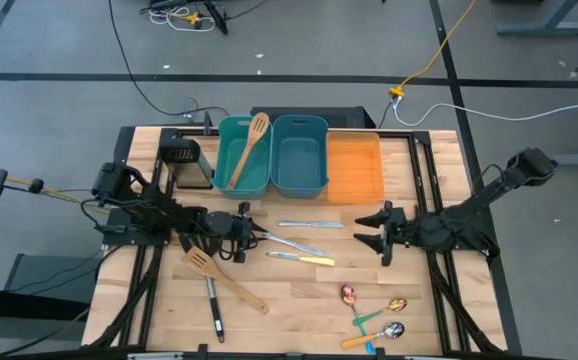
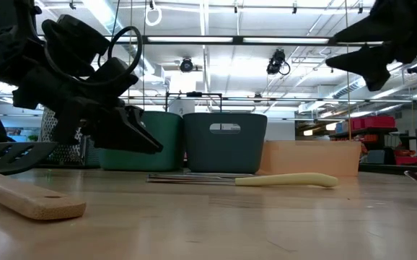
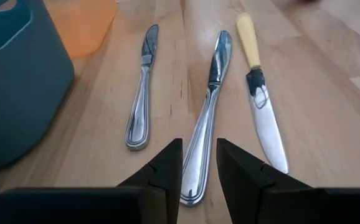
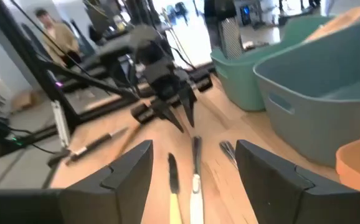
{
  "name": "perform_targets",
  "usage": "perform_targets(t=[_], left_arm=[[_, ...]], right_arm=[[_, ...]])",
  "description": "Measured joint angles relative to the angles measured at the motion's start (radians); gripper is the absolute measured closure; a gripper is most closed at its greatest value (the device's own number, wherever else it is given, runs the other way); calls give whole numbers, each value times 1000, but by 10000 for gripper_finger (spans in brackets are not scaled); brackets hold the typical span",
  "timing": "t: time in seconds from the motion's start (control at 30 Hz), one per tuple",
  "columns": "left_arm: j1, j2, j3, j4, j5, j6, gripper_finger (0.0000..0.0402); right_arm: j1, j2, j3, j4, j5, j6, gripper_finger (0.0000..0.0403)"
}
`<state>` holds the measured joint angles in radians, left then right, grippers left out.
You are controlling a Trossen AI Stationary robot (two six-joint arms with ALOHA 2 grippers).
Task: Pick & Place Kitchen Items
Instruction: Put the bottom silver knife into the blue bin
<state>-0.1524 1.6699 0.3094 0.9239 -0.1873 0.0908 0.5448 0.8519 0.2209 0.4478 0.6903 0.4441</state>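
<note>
L gripper low over bench, fingers narrowly parted, straddling handle end of mid knife, nothing held yet. Knife's long axis runs straight ahead of gripper, in line w/ approach; plain knife and yellow knife lie either side. R gripper part open, empty, farther off. No readable labels.

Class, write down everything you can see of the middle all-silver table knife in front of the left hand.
The middle silver knife is one shiny metal piece, a slim handle widening to a rounded blade. It lies flat on the wooden table, between another silver knife and a yellow-handled knife. Its handle end sits between the slightly parted fingers of the left hand; contact is unclear.
</note>
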Motion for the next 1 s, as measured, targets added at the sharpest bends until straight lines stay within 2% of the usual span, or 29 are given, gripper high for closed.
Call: perform_targets(t=[0.3, 0.6, 1.0], left_arm=[[4, 0, 0, -1, 3, 1, 298], [49, 0, 0, -2, 92, 0, 298], [50, 2, 7, -6, 114, 0, 298]], right_arm=[[-58, 144, 65, -16, -60, 73, 163], [-107, 294, 164, -22, -142, 24, 163], [-146, 333, 196, -23, -161, -7, 163]])
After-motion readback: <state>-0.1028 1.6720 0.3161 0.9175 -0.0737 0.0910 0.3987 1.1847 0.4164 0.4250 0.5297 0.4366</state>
